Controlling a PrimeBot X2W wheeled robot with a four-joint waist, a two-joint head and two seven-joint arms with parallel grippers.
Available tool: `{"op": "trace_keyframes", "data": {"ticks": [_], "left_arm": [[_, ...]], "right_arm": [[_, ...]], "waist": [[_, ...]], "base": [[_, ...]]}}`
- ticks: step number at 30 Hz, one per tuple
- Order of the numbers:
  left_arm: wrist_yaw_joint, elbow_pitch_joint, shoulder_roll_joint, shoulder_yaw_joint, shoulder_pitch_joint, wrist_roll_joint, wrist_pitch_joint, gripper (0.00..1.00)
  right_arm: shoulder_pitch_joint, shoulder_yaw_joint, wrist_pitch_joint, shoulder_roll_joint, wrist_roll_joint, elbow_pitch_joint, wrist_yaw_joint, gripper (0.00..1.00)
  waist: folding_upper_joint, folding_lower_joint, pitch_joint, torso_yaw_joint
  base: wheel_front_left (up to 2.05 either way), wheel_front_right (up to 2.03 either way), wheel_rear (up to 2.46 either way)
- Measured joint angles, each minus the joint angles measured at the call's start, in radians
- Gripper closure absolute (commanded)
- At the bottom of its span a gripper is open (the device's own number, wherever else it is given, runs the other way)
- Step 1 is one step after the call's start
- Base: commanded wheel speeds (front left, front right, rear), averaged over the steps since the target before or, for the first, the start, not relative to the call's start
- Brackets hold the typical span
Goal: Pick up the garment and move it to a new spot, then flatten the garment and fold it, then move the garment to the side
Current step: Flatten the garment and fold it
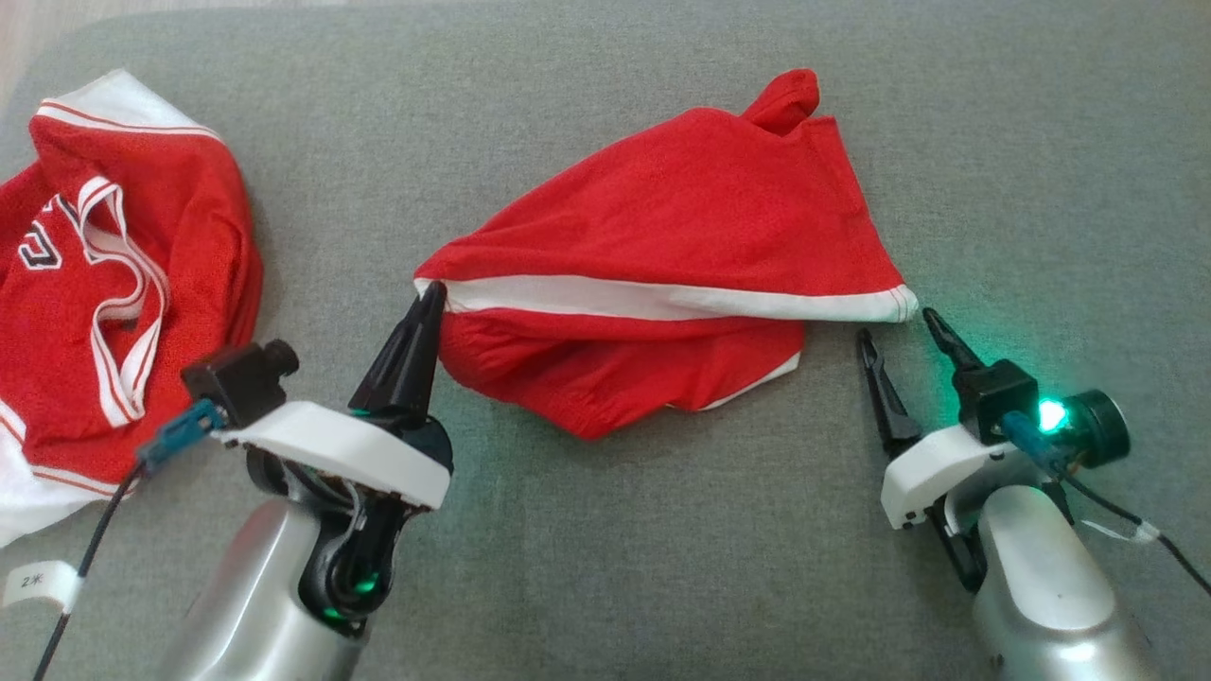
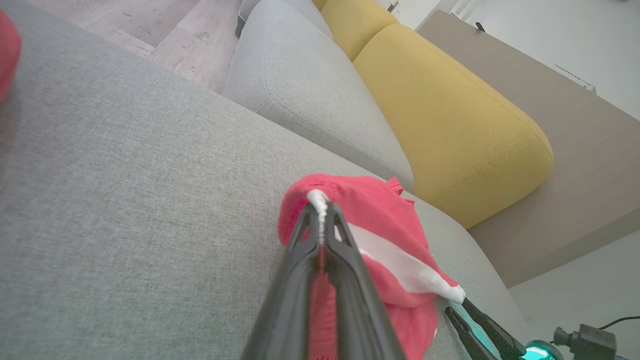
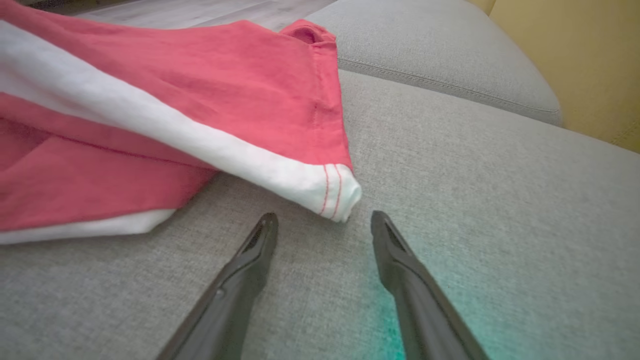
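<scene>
Now left hand [image 1: 432,291] pinches garment [image 1: 662,227].

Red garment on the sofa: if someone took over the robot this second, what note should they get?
Left gripper: shut on one white-banded corner of the red garment.
Right gripper: open, fingertips just short of the opposite corner, nothing held.
Garment: rumpled on the grey cushion; a second red jersey lies to the left.
Done: one corner gripped.
Left: grip the other corner, flatten, fold, move aside.
</scene>
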Motion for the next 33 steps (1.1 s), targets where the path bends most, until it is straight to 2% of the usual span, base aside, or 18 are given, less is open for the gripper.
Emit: {"op": "trace_keyframes", "data": {"ticks": [2,3,4,6,7,8,9,12,19,23,26,29,33], "left_arm": [[0.0,0.0,0.0,-0.001,-0.003,0.0,0.0,1.0],[0.0,0.001,0.0,-0.002,-0.003,0.0,0.0,1.0],[0.0,0.002,0.0,-0.003,-0.003,0.0,0.0,1.0],[0.0,0.003,0.0,-0.006,-0.003,0.0,0.0,1.0],[0.0,0.003,0.0,-0.007,-0.003,0.0,0.0,1.0],[0.0,0.004,0.001,-0.008,-0.002,0.0,0.0,1.0],[0.0,0.004,0.001,-0.008,-0.002,0.0,0.0,1.0],[0.0,0.005,0.001,-0.009,-0.002,0.0,0.0,1.0],[0.0,0.006,0.007,-0.009,-0.002,0.0,-0.009,1.0],[-0.002,-0.011,0.029,-0.01,-0.002,0.01,-0.035,1.0],[-0.009,-0.047,0.066,-0.02,-0.01,0.054,-0.062,1.0],[-0.009,-0.081,0.127,-0.041,-0.05,0.147,-0.085,1.0],[-0.01,-0.133,0.175,-0.062,-0.118,0.219,-0.089,1.0]], "right_arm": [[-0.002,0.005,0.0,0.0,0.0,0.0,0.0,0.19],[-0.004,0.006,0.0,0.0,0.0,0.0,0.0,0.31],[-0.005,0.006,0.0,-0.001,0.0,0.0,0.0,0.37],[-0.007,0.006,0.0,-0.001,0.0,0.0,0.0,0.44],[-0.009,0.006,0.0,-0.001,0.0,0.0,0.0,0.45],[-0.014,0.005,0.0,-0.002,0.0,0.0,0.0,0.55],[-0.014,0.005,0.0,-0.002,0.0,0.0,0.0,0.61],[-0.022,0.0,0.0,-0.002,0.0,-0.002,0.0,1.0],[-0.022,-0.022,0.0,-0.003,0.0,-0.034,0.0,1.0],[-0.02,-0.037,0.0,-0.002,0.012,-0.104,0.0,1.0],[-0.019,-0.05,0.0,-0.003,0.029,-0.178,0.0,1.0],[-0.019,-0.055,0.0,-0.018,0.037,-0.265,0.0,1.0],[-0.021,-0.062,0.0,-0.069,0.038,-0.358,0.0,1.0]], "waist": [[0.0,0.0,0.0,0.001],[0.0,0.0,0.0,0.001],[0.0,0.0,-0.001,0.002],[0.0,0.0,-0.002,0.004],[0.0,-0.0001,-0.002,0.004],[0.0,0.0,-0.003,0.006],[0.0,0.0,-0.003,0.006],[0.0,-0.0001,-0.003,0.008],[0.0,0.0,-0.012,0.0],[0.0,-0.0001,-0.036,-0.017],[0.0,-0.0001,-0.06,-0.034],[0.0,-0.0001,-0.09,-0.052],[0.0,-0.0002,-0.136,-0.075]], "base": [[0.0,0.0,0.0],[0.0,0.0,0.0],[0.0,0.0,0.0],[0.0,0.0,0.0],[0.0,0.0,0.0],[0.0,0.0,0.0],[0.0,0.0,0.0],[0.0,0.0,0.0],[0.0,0.0,0.0],[0.0,0.0,0.0],[0.0,0.0,0.0],[0.0,0.0,0.0],[0.0,0.0,0.0]]}}
